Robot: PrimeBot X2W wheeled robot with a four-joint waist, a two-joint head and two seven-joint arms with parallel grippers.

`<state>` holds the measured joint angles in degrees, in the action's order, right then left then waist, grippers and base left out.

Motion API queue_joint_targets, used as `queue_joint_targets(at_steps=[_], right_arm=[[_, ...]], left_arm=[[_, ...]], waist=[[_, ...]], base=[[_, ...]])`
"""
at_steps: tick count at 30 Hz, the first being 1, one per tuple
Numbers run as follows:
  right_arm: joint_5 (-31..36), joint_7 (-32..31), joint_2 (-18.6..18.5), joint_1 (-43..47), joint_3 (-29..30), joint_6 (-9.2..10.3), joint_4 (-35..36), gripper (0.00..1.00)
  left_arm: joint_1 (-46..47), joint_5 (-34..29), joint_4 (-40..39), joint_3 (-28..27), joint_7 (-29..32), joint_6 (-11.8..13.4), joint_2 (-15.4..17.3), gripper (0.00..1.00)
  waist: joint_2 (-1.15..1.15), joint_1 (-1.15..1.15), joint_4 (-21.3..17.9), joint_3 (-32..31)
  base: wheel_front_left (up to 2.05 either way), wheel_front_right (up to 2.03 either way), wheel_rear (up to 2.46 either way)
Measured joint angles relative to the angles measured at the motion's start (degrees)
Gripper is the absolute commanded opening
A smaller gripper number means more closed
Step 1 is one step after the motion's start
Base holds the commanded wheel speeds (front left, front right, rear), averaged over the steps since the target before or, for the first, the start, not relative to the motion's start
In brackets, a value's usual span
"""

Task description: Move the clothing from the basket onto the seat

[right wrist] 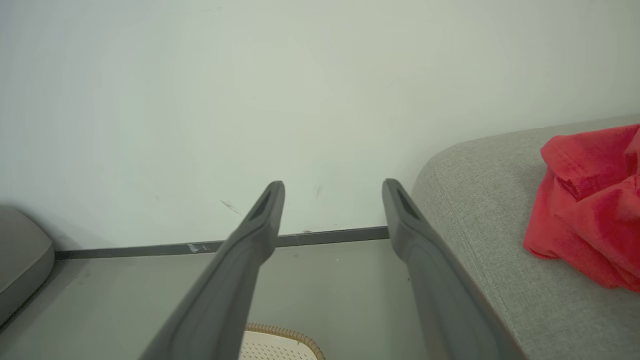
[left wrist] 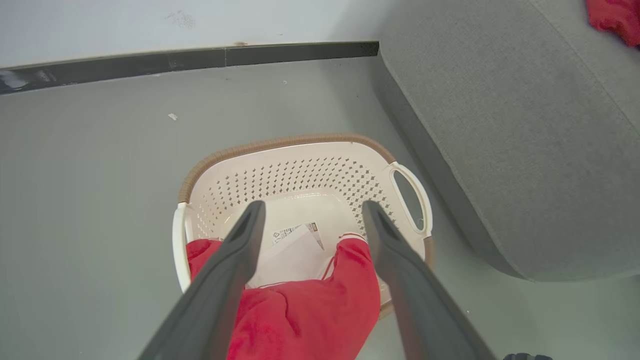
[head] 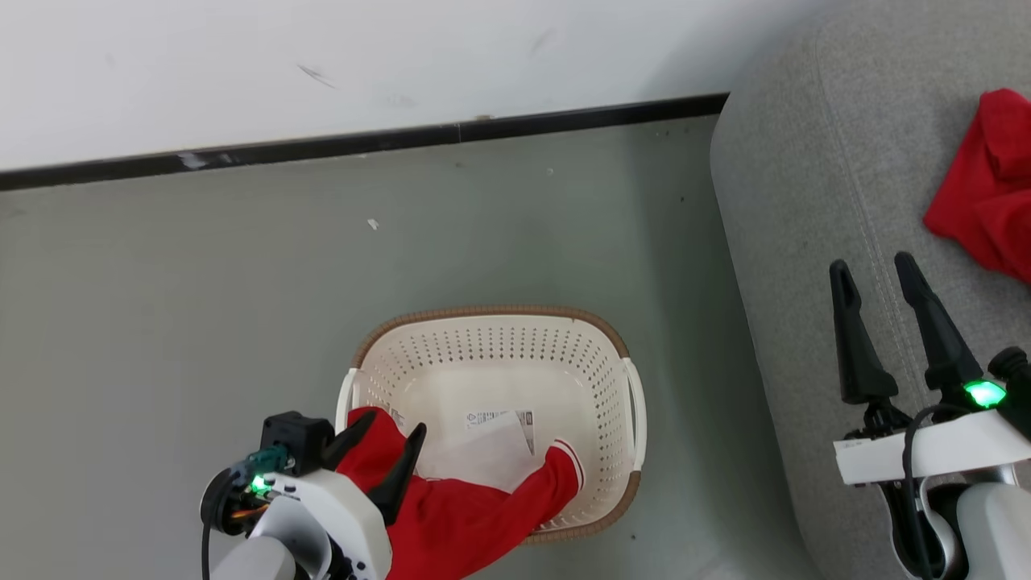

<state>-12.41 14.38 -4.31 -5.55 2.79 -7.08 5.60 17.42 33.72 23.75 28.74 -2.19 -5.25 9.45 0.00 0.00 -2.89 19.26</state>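
Your red garment (head: 475,515) drapes over the 6 o'clock rim of the basket (head: 491,322), with 1 striped cuff lying inside beside the paper label (head: 499,423). The left pincer (head: 393,424) stands wide at the basket's 7 o'clock corner, its fingers straddling a fold of that cloth. You cannot tell whether they touch it. The left wrist view shows the cloth under and between the 2 fingers.

The seat (head: 805,201) lies at the basket's 3 o'clock across a strip of floor (head: 242,322), with a second red garment (head: 987,185) on it. The right pincer (head: 871,263) hovers wide and empty over the seat's edge. Its wrist view adds a grey cushion (right wrist: 20,255) at 9 o'clock by the wall (right wrist: 300,100).
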Motion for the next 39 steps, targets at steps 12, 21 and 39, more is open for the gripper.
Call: queue_joint_targets(at_steps=[12,21,39], right_arm=[[1.2,0.0,0.1,-5.3,-0.4,0.0,2.2,1.0],[1.8,0.1,0.4,-8.9,-1.3,0.0,3.8,1.0],[3.0,0.1,0.6,-15.1,-3.0,0.0,5.5,1.0]], left_arm=[[6.4,0.0,6.8,1.5,3.0,-1.0,-0.8,1.0],[10.0,-0.4,11.4,2.1,4.2,-1.0,-1.3,1.0],[16.0,-1.0,20.1,2.6,8.5,-1.0,-0.6,1.0]], waist=[[0.0,0.0,-2.9,6.9],[0.0,0.0,-5.0,11.3],[0.0,0.0,-8.8,18.6]], base=[[0.0,0.0,0.0],[0.0,0.0,0.0],[0.0,0.0,0.0]])
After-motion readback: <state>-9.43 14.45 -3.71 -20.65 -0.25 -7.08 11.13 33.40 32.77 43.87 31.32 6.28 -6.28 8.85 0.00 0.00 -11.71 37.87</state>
